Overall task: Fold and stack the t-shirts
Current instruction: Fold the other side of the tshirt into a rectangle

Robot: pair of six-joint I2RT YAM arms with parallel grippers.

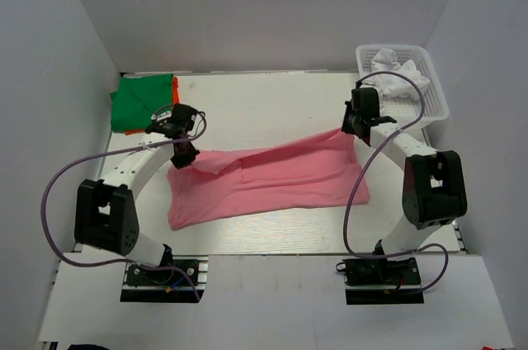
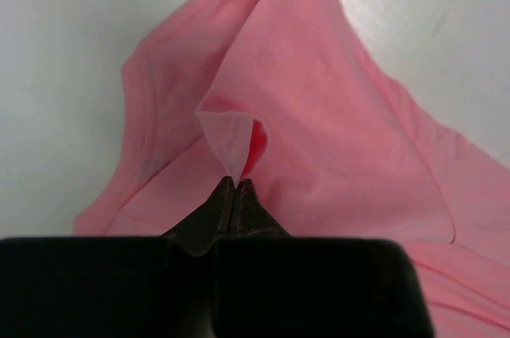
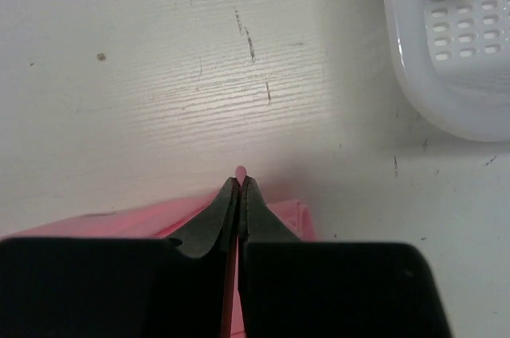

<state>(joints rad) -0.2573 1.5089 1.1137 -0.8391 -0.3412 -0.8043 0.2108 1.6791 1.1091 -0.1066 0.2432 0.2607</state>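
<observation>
At the bottom of the top view the two arm bases sit at the table's [image 1: 272, 102] near edge. Just above them, across the middle of the frame, the pink shirt [image 1: 264, 181] lies on the table, running from lower left to upper right.

The left gripper [image 1: 185, 158] is at its upper-left corner. In the left wrist view its jaws are pressed together on a raised fold of the pink cloth [image 2: 335, 139], which peaks up from the tips [image 2: 237, 182].

The right gripper [image 1: 351, 129] is at the shirt's upper-right corner. In the right wrist view its jaws [image 3: 240, 182] are clenched on the shirt's edge [image 3: 119, 226], a bit of pink poking out between the tips.

Farther back, at upper left, a green shirt [image 1: 140, 102] lies on an orange shirt [image 1: 176, 90], of which only the right edge shows. At upper right a crumpled white shirt [image 1: 400, 69] sits in the basket [image 1: 437, 94].
</observation>
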